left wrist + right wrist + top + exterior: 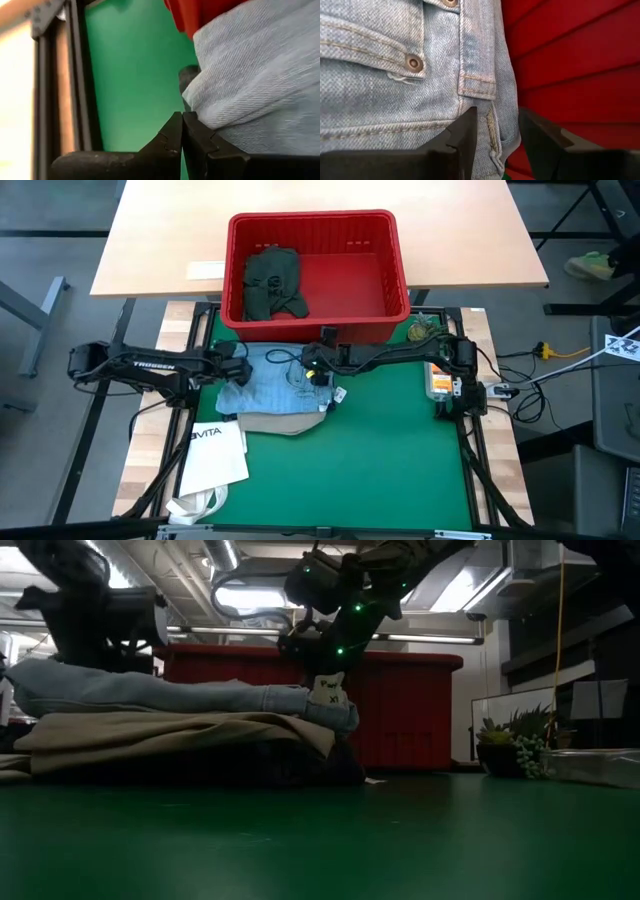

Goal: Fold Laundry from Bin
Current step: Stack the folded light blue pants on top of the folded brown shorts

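Bin [390,275]: is being kept at the far edge of the green bench [400,450], with a dark green piece [272,280] lying in its left part.
Light jeans [268,385]: are being spread on the bench just in front of the bin, on top of tan trousers [285,423]; in the low view they are stacked the same way.
Left tool [182,125]: is being held fully closed at the left edge of the light jeans; no cloth is seen between its tips.
Right tool [497,137]: is being held at the waistband of the light jeans, beside the bin wall, its jaws partly apart with the denim edge between them.
Tote [215,455]: is lying at the bench's front left.
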You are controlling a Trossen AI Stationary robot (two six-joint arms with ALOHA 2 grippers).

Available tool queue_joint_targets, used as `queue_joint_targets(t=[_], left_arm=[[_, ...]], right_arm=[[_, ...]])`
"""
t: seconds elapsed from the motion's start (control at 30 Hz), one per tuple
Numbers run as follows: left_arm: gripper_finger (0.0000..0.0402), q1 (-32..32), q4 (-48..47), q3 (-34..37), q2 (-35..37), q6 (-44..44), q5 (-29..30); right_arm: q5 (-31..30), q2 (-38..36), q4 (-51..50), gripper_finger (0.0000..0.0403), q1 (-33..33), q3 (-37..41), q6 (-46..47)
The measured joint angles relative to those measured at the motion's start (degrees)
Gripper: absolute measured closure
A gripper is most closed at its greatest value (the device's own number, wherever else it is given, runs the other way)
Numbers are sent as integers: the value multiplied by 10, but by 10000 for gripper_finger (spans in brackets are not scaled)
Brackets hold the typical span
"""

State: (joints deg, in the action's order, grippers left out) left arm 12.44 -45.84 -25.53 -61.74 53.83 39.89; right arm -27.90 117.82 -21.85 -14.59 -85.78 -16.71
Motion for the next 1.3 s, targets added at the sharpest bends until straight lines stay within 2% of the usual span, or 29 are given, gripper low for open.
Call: queue_joint_targets(t=[0.13, 0.3, 0.77, 0.97, 1.17, 1.23, 1.3], left_arm=[[400, 5, 13, 17, 0, 5, -17], [400, 5, -17, -6, 3, -2, -46], [400, 1, -240, -222, 3, -55, -62], [400, 1, -256, -276, 3, -106, -60], [400, 1, -256, -283, 4, -134, -60], [400, 1, -255, -283, 4, -123, -77], [400, 1, -253, -283, 4, -110, -122]], right_arm=[[1, -1, -1, 256, 0, 0, -1], [5, -9, -7, 256, 0, 2, -7], [5, -109, -16, 256, 42, 5, -63], [5, -133, -14, 256, 69, 4, -72], [5, -134, -17, 256, 94, 4, -96], [5, -134, -27, 256, 101, 3, -97], [5, -134, -38, 256, 110, 3, -97]])
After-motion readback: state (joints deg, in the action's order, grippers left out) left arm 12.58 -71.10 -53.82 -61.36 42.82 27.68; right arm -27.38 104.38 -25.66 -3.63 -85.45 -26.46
